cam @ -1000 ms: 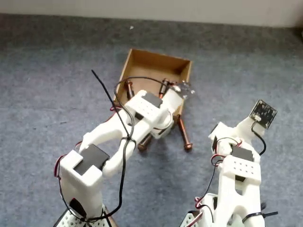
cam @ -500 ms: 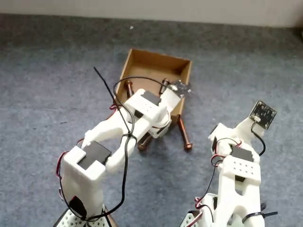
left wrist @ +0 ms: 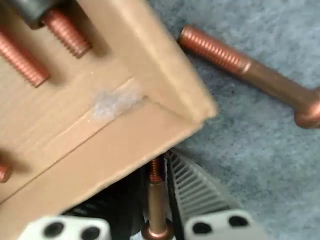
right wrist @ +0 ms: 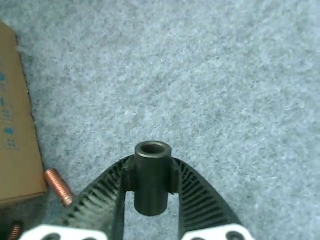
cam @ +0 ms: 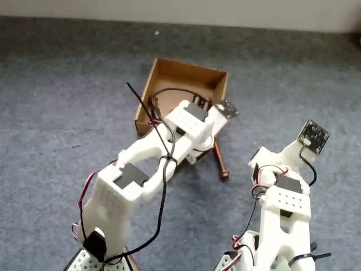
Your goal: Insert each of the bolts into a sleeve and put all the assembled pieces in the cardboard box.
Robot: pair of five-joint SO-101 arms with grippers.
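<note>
**High view**
- Floor: grey carpet point(cam: 67, 113) covers the whole surface.
- Task box: the open-topped cardboard box point(cam: 169, 70) sits at 12 o'clock from the scene's middle, turned only slightly, so one side faces the arms.
- Left arm: the left arm point(cam: 146, 155) comes in from 7 o'clock, and its wrist hangs over the box's 5 o'clock corner.
- Bolt on the floor: a copper loose bolt point(cam: 219, 162) lies flat on the carpet at 5 o'clock from the box, just beside the left arm's wrist.
- Right arm: the right arm point(cam: 285, 206) stands at 5 o'clock in the scene, well apart from the box.

**Left wrist view**
- Left jaws: the left gripper point(left wrist: 156, 187) is closed narrowly around the shank of a held bolt point(left wrist: 156, 210). The bolt's head is toward the wrist and its threaded tip is at the box's outer wall. Whether the tip touches the wall cannot be told.
- Inside the box: three boxed bolts point(left wrist: 22, 60) show their threaded ends on the box floor. One emerges from a dark boxed sleeve point(left wrist: 32, 10).
- Outside the box: the loose bolt lies on the carpet near the box corner.

**Right wrist view**
- Right jaws: the right gripper point(right wrist: 151, 162) is clamped on both sides of a dark sleeve point(right wrist: 151, 190), which it holds above the carpet with the open bore facing away from the wrist.
- Nearby: a copper threaded end point(right wrist: 57, 186) rests on the carpet just beside the box's wall.
</note>
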